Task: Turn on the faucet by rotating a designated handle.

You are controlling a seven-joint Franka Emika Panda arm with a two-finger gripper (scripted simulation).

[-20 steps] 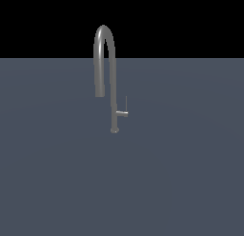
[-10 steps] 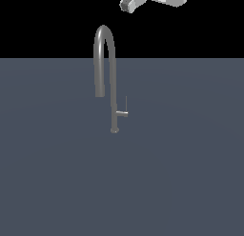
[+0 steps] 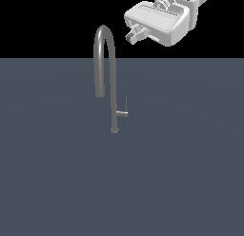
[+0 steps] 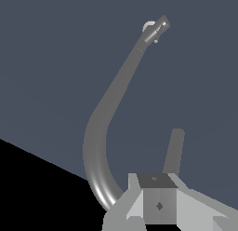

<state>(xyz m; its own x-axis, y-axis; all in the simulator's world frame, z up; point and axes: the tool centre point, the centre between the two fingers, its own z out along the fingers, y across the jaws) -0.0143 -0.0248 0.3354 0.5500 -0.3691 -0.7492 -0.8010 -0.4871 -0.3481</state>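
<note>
The faucet [image 3: 113,73] is a slim grey gooseneck standing on the dark grey surface [image 3: 181,173], its spout turned down on the exterior view's left. The handle [image 3: 122,113], a short stub low on the stem, points to the exterior view's right and ends in a thin upright rod. My gripper [image 3: 135,34] hangs above and to the right of the arch, apart from it, fingers together and holding nothing. In the wrist view the faucet [image 4: 100,132] curves up from beside my gripper [image 4: 158,204], and the handle [image 4: 158,29] shows far off at its base.
The flat dark grey surface [image 4: 56,62] carries only the faucet. Behind it the background is black. My white hand and wrist [image 3: 164,21] reach in from the upper right corner of the exterior view.
My hand has come into the exterior view from the upper right and moved down and left toward the faucet's arch. The faucet and handle have not moved.
</note>
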